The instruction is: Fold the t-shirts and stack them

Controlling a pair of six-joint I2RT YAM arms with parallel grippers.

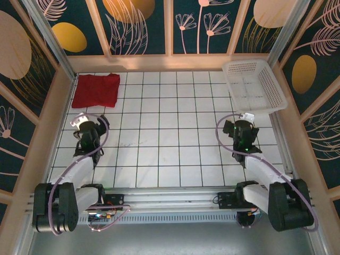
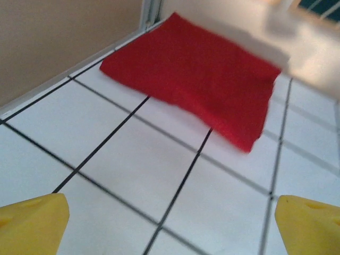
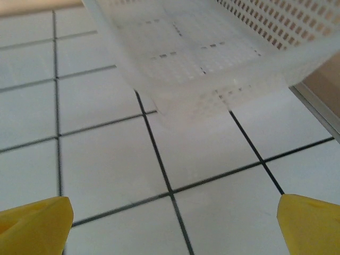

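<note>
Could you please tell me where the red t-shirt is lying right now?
In the top view the folded red t-shirt lies in the far-left corner, just beyond the open left pincer.

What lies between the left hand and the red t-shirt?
Only bare white tiles; in the left wrist view, nothing stands between the left hand and the t-shirt.

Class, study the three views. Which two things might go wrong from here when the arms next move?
1. The folded t-shirt lies tight in the far left corner. Reaching in, the open left gripper might strike the wall or drag the fold apart.
2. The basket sits close ahead of the open right gripper. A forward move might knock it.
</note>
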